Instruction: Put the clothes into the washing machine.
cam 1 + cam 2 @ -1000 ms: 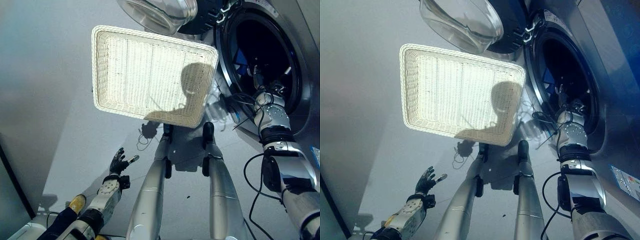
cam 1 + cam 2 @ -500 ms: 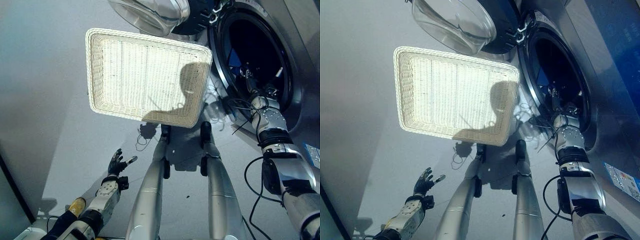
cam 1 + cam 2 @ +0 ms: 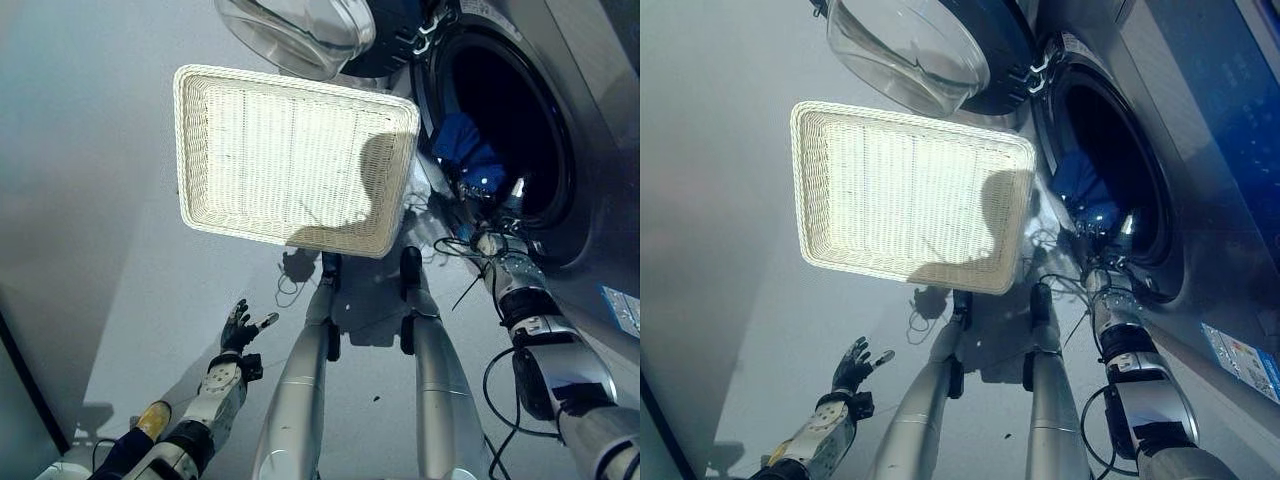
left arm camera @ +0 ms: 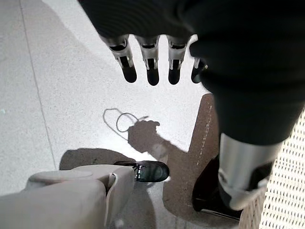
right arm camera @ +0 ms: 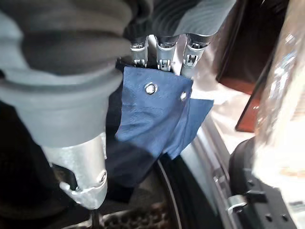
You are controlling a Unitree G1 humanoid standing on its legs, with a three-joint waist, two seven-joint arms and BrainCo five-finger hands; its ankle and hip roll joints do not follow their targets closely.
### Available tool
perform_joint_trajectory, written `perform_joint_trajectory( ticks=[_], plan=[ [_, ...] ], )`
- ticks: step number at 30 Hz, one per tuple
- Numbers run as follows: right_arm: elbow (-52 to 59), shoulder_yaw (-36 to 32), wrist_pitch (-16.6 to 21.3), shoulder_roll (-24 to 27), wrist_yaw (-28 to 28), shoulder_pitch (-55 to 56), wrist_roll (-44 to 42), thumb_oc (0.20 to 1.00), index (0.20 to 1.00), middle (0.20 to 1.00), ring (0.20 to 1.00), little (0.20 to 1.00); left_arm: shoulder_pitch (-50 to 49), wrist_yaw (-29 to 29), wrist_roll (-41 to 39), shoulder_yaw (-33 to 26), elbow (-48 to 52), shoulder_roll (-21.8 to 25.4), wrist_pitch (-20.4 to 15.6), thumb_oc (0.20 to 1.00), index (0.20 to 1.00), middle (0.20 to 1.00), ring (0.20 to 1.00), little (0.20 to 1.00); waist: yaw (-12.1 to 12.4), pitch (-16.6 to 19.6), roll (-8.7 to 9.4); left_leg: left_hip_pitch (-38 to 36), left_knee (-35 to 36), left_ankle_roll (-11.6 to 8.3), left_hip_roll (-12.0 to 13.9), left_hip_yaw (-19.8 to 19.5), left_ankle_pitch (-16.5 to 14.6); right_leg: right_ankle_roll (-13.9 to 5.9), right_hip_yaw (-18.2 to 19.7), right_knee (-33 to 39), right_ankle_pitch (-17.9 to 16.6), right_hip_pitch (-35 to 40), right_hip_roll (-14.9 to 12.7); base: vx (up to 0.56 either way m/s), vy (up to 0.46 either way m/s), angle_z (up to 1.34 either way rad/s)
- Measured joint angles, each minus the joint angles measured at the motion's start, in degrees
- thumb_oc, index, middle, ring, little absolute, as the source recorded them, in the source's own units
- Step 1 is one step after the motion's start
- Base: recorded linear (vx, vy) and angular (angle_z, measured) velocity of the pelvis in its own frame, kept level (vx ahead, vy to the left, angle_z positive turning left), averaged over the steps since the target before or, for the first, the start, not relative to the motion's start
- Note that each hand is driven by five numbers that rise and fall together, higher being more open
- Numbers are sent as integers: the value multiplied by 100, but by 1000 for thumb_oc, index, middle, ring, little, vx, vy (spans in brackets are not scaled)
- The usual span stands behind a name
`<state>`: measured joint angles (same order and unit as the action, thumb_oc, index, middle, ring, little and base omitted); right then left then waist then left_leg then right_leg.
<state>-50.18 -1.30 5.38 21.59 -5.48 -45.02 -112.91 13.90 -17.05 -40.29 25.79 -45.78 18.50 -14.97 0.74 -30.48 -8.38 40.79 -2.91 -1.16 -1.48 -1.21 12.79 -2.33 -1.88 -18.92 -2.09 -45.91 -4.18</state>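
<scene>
Grey floor (image 3: pixel 100 200) everywhere, and the right robot hand (image 5: pixel 162 52) touches blue cloth (image 5: pixel 152 114) at the washer's mouth (image 3: pixel 500 120) so it drops inside.

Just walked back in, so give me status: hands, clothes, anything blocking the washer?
Left hand open over the floor. Right hand open against blue cloth at the washer opening. Basket empty. Door open.

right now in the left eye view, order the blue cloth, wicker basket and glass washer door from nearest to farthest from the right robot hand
1. Blue cloth: at the drum opening, right at the right robot hand, whose fingers touch it in the wrist view.
2. Wicker basket: on the floor, to the hand's left.
3. Glass washer door: swung open beyond the basket, farthest from the hand.
</scene>
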Motion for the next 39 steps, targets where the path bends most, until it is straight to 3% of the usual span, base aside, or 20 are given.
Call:
perform_joint_trajectory(
  ticks=[7, 16, 22, 25, 29, 33, 36, 39],
  plan=[
    [-130, 139, -30, -277, -152, 311, 436, 1000, 1000, 1000, 1000, 1000, 7, 3, 2, -24, -145, -116, -3, 1000, 1000, 1000, 1000, 1000, -13, 0, 0, -147, 34, 0, 3, 3, 0, -1, -3, 23, 4, 147, -1, -45, 17, 0],
    [-635, 195, -68, -280, -410, 463, 982, 1000, 1000, 1000, 1000, 1000, 5, 126, 2, -243, -527, -229, 8, 1000, 1000, 1000, 1000, 1000, -94, 0, 1, -341, 88, 2, 13, -2, -1, -42, -20, 96, 24, 362, -4, -16, 0, 0],
    [-533, 168, 351, -207, -487, 368, 1136, 1000, 1000, 1000, 1000, 1000, 10, 194, 9, -295, -540, -228, 13, 1000, 1000, 1000, 1000, 1000, -141, 0, 1, -452, 195, 19, 14, -5, 20, -22, -39, 186, 3, 473, 6, -9, -8, 0],
    [-575, 180, 422, -43, -127, 105, 2090, 1000, 1000, 1000, 1000, 1000, 16, 254, 11, -372, -544, -228, 70, 1000, 1000, 1000, 1000, 1000, -127, -1, 1, -520, 228, 21, 10, -47, 38, -18, -69, 198, 1, 546, 6, -49, -31, 5],
    [-956, 256, 141, 198, 105, -113, 3432, 1000, 1000, 1000, 1000, 1000, 18, 417, 11, -484, -638, -206, 186, 1000, 1000, 1000, 1000, 1000, -89, -1, 2, -733, 226, 19, 2, -77, 37, -21, -105, 201, 29, 782, -8, -11, -2, 5],
    [-1453, 623, -106, 312, -39, 194, 5064, 1000, 1000, 1000, 1000, 1000, 33, 992, 13, -751, -932, -188, 337, 1000, 1000, 1000, 1000, 1000, 25, 3, 13, -1228, 204, -36, 5, -151, -13, -4, -166, 180, 133, 1305, -13, 40, -18, 9],
    [-1636, 1156, -67, 266, -57, 653, 6745, 1000, 1000, 1000, 1000, 1000, 21, 1593, 18, -896, -1228, -114, 465, 1000, 1000, 1000, 1000, 1000, 56, 46, 99, -1574, 194, -46, 40, -238, -84, 34, -234, 171, 266, 1672, -19, 55, -38, 12],
    [-1635, 1567, 16, 186, 26, 1067, 7708, 1000, 1000, 1000, 1000, 1000, 12, 1962, 33, -914, -1458, -61, 533, 1000, 1000, 1000, 1000, 1000, 47, 116, 201, -1766, 191, -60, 89, -263, -117, 45, -260, 244, 271, 1928, -11, 98, -34, 5]
  ],
)
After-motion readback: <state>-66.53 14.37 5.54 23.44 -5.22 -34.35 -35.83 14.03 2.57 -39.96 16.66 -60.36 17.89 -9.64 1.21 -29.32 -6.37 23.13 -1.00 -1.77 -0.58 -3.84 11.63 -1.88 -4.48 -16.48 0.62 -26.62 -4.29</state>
